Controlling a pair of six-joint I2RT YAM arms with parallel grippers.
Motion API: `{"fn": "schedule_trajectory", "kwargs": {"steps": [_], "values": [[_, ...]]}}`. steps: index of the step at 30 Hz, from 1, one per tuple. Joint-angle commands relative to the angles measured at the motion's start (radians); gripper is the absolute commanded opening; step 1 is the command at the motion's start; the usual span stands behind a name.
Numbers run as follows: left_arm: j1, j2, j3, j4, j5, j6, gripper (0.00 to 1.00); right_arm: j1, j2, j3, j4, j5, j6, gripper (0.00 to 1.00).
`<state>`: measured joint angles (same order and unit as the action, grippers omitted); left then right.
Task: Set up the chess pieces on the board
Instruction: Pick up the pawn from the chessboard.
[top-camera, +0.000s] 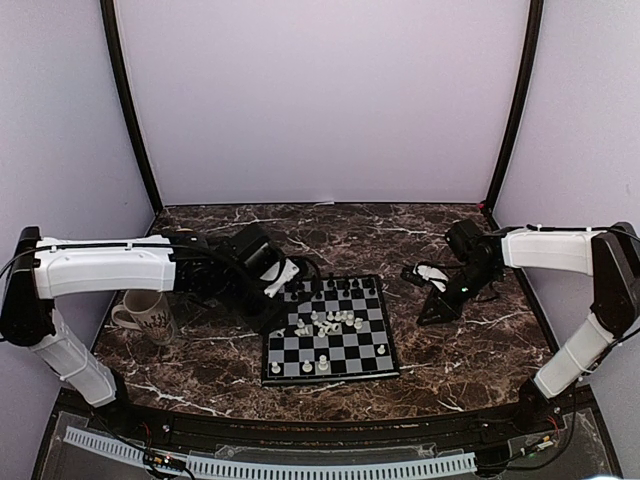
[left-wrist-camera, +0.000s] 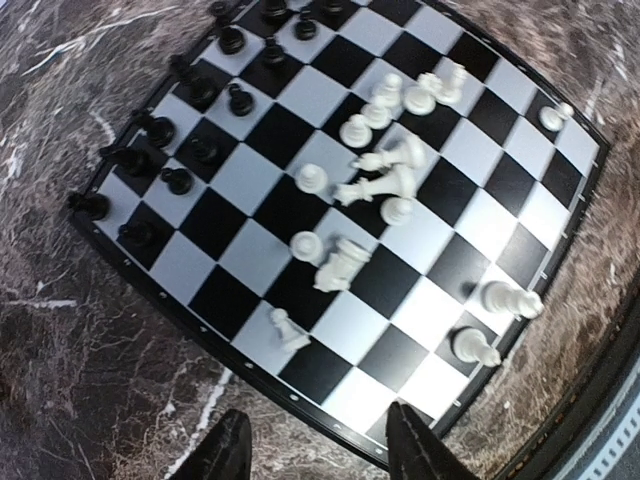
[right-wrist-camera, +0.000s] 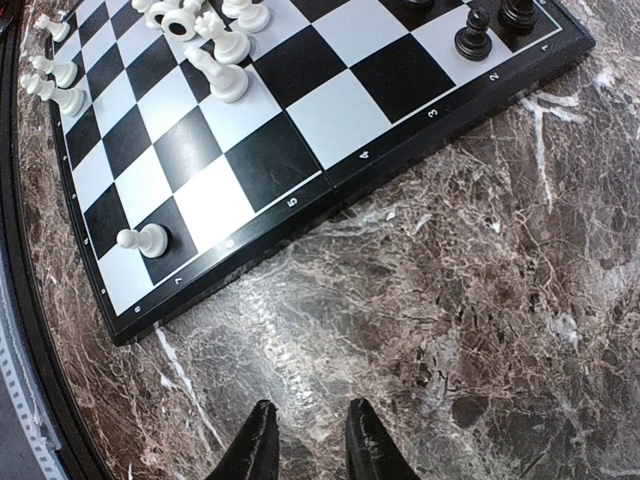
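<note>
The board lies at the table's middle. Black chess pieces stand in rows along its far edge. White chess pieces are bunched in the middle, some lying down, and a few stand on the near row. My left gripper is open and empty, just off the board's left edge. In the left wrist view it hovers over the rim, with the white pieces and black pieces beyond. My right gripper is slightly open and empty, over bare marble right of the board.
A white mug stands on the table to the left of the board, beneath my left arm. The table is dark marble with walls at the back and both sides. A lone white pawn stands near the board's corner.
</note>
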<state>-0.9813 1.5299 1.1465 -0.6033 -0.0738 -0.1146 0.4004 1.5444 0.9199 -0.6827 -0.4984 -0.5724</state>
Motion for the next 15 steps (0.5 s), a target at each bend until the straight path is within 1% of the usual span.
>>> {"fn": "schedule_trajectory", "kwargs": {"steps": [1,6,15], "values": [[0.016,0.071,0.038,-0.046,-0.109,-0.129,0.48,0.011,0.005,0.023,-0.008,-0.002,-0.014,0.24],[0.024,0.132,0.059,-0.027,-0.106,-0.183,0.48,0.009,0.002,0.023,-0.009,0.0,-0.014,0.24],[0.056,0.198,0.055,0.02,-0.064,-0.204,0.45,0.011,-0.001,0.02,-0.008,0.0,-0.017,0.24]]}}
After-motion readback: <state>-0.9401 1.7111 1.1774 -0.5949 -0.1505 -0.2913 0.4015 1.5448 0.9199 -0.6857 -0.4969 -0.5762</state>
